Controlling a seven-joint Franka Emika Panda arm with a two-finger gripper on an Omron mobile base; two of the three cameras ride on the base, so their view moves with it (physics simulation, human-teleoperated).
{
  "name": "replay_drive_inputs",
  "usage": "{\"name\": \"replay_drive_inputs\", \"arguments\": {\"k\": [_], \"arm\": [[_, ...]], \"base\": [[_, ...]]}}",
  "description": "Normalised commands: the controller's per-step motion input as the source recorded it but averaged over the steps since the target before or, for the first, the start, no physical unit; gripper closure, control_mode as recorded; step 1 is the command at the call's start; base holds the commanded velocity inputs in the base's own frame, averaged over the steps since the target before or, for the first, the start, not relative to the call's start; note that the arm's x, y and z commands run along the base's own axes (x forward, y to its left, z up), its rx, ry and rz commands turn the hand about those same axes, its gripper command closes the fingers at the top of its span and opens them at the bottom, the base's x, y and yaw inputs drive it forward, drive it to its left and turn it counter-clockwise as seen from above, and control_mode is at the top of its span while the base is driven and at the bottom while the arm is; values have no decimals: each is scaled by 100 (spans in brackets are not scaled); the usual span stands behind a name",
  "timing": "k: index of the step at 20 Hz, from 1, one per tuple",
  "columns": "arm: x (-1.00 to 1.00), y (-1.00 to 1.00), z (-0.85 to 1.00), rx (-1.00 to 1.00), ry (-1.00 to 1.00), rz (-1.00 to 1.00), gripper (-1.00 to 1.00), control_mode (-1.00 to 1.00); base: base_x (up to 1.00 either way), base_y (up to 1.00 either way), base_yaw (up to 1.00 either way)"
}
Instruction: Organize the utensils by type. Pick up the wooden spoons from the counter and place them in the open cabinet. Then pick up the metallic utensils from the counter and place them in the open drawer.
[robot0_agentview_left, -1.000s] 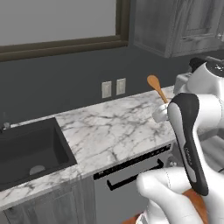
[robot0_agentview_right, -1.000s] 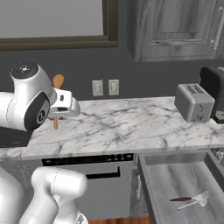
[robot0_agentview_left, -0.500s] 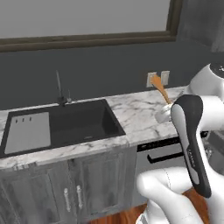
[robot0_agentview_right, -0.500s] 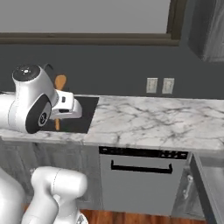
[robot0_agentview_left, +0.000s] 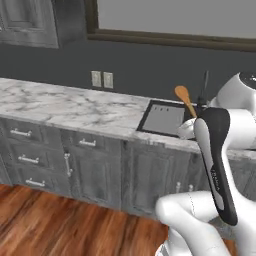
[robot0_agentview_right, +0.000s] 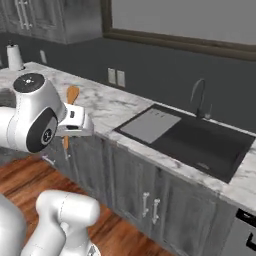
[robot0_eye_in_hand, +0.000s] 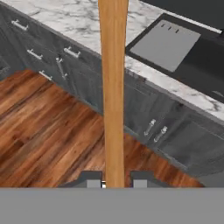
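Note:
My gripper (robot0_eye_in_hand: 114, 180) is shut on the handle of an orange-tan wooden spoon (robot0_eye_in_hand: 113, 87), which runs straight up the hand view. The spoon's round bowl (robot0_agentview_left: 182, 93) sticks up above the hand (robot0_agentview_left: 190, 122) in the left base view. In the right base view the spoon (robot0_agentview_right: 73, 94) stands nearly upright in the gripper (robot0_agentview_right: 68, 131), held in the air in front of the white marble counter (robot0_agentview_right: 110, 105). The metallic utensils, the open cabinet and the open drawer are out of view.
A black sink (robot0_agentview_right: 195, 140) with a faucet (robot0_agentview_right: 200, 97) is set in the counter (robot0_agentview_left: 60, 107). Grey cupboards with closed doors and drawers (robot0_agentview_left: 75, 160) stand below, over a wood floor (robot0_eye_in_hand: 48, 127). Closed wall cabinets (robot0_agentview_right: 45, 17) hang at upper left. A paper towel roll (robot0_agentview_right: 15, 57) stands far left.
The whole scene has slid right in all views, so the base has turned to the left. The spoon stays in the shut gripper, held the same way.

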Motion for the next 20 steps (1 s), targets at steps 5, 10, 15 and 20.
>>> {"name": "replay_drive_inputs", "arguments": {"k": [5,10,15,20], "arm": [[0,0,0,0,0,0,100,100],[0,0,0,0,0,0,100,100],[0,0,0,0,0,0,100,100],[0,0,0,0,0,0,100,100]], "base": [[-27,68,99],[-4,54,100],[35,17,87],[98,-63,37]]}}
